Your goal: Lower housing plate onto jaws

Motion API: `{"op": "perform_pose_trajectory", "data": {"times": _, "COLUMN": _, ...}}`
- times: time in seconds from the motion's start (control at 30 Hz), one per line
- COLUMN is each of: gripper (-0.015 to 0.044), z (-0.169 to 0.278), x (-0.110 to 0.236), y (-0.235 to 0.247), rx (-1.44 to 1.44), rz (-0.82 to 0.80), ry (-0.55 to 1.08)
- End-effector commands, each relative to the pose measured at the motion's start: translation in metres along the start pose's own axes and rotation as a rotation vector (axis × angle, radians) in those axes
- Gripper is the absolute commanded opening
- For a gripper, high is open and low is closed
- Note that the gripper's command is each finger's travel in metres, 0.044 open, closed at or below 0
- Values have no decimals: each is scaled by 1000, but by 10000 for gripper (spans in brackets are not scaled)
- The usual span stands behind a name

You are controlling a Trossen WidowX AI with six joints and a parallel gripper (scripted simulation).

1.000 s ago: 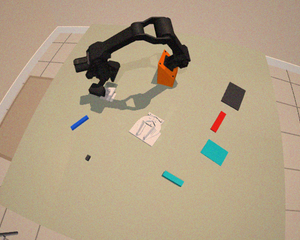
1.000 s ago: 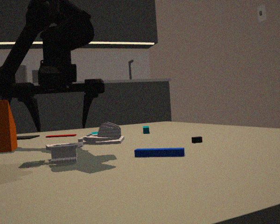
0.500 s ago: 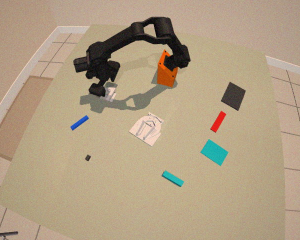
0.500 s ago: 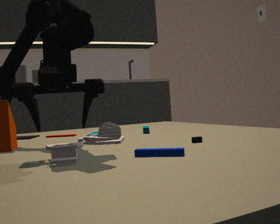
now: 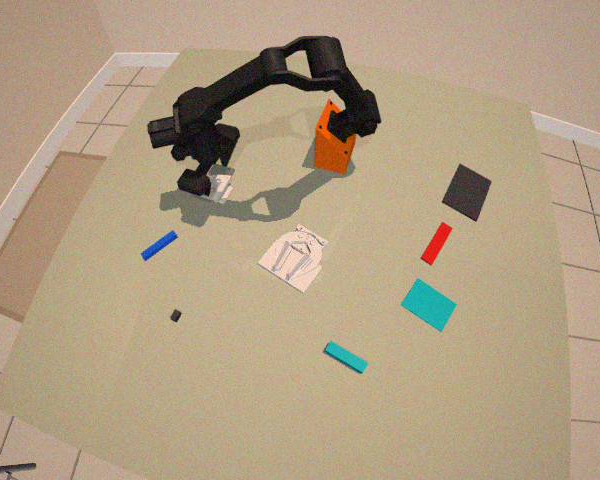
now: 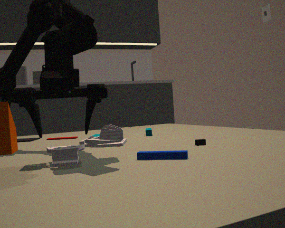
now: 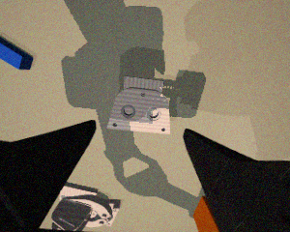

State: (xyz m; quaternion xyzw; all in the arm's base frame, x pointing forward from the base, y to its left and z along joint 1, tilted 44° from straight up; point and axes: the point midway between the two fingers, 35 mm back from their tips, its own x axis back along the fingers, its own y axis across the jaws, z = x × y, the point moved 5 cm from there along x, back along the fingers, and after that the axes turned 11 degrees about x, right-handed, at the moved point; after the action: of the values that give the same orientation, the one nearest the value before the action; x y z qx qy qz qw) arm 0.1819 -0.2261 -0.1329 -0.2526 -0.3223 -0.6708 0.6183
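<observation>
Beneath open jaws [image 5: 215,173] [image 6: 63,135] [image 7: 139,129], probably the housing plate [image 5: 220,188] [image 6: 65,156] [image 7: 142,99].

I am working in a room that looks like a kitchen. Beyond my table, the exterior view shows a long dark base cabinet [image 6: 142,105] topped by a grey counter [image 6: 157,81]. A thin, bent-topped fixture, probably a tap [image 6: 132,71], rises from it. Above hangs a dark wall cabinet [image 6: 128,19] with a glowing light strip [image 6: 128,44] along its underside. From the top, I see pale floor tiles [image 5: 592,310].
</observation>
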Motion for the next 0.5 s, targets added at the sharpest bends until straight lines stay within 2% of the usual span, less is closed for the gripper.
{"op": "perform_pose_trajectory", "data": {"times": 0.0, "gripper": 440, "z": 0, "x": -8, "y": 0, "rx": -6, "rz": -2, "ry": 6}}
{"op": "perform_pose_trajectory", "data": {"times": 0.47, "gripper": 440, "z": 0, "x": -31, "y": 1, "rx": -7, "rz": -4, "ry": 6}}
